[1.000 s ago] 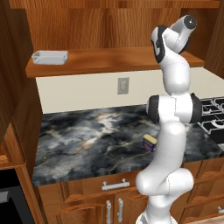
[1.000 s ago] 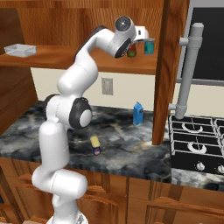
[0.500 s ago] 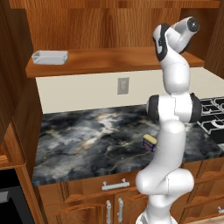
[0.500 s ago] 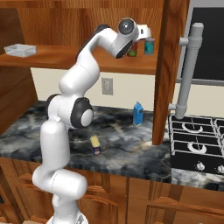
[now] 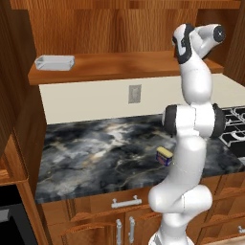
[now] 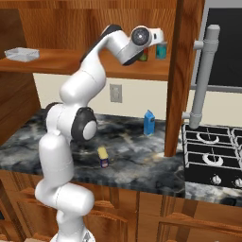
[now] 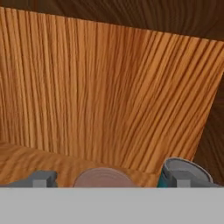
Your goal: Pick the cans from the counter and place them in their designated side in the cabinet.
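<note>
Two cans matter here, and they lie well apart. The fingers (image 7: 41, 178) stand wide, holding nothing, up at the right end of the cabinet (image 5: 124, 64) shelf and aimed at its wood-grain back. In the hand view the round silvery top of the red can (image 7: 103, 177) sits between the two fingers, upright on the shelf board and seemingly free of both. A teal can (image 7: 183, 166) stands just past the right finger, close to the cabinet's side wall. The blue can (image 5: 164, 155) is on the tabletop (image 5: 95, 148), far below the fingers and back toward the arm's base, near the front edge. It is squat, and its yellow top seems to face up, so its short axis looks upright. A blue carton (image 6: 149, 123) stands on the tabletop below the fingers, closer to the wall than the blue can. The red can appears not yet grasped; judging by that, the coming move is to grasp it. Compared with a second ago, the wrist has shifted slightly to the right along the shelf, while the red can, teal can, blue can and carton have stayed where they were.
</note>
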